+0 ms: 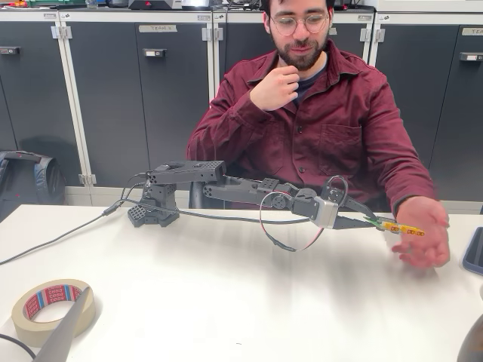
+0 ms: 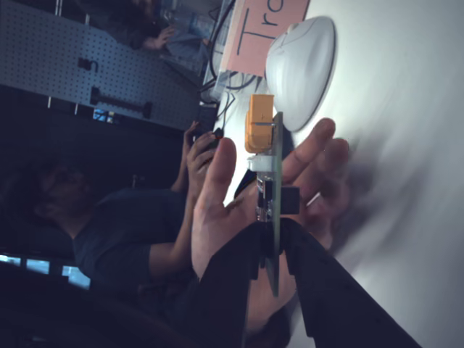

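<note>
Circuit board (image 1: 396, 226) clamped in my gripper (image 1: 362, 222), long axis pointing straight out from my jaws. A person's open palm (image 1: 424, 241) lies just beneath its far end.

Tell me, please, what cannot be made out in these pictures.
Hand: blurred in the fixed view; contact with the board unclear.
Board's lower end: hidden between the fingers, wrist view.
Pink sign: lettering cut by the top edge, wrist view.
Dark thing: cut by the right edge, fixed view.
</note>
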Robot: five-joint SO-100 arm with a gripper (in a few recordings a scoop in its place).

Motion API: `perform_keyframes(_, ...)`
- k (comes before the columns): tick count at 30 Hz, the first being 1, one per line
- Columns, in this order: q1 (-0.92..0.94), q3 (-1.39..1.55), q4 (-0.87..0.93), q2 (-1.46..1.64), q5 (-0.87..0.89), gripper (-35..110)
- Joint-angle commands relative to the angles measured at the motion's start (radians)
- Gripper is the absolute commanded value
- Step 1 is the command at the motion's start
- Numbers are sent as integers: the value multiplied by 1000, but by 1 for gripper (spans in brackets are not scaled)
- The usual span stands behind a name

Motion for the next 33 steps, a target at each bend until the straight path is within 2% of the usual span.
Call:
perform_keyframes(1,-2,-77,-18,48,-14,-5)
perform_keyframes(10,-2,-86,-3,48,-6,-5)
perform_keyframes(13,5,-106,31,51,43,12)
perform_keyframes(17,11,-106,46,63,100,20)
perform_keyframes(23,2,-94,44,58,58,19)
perform_keyframes(33,18,-100,25,67,101,15)
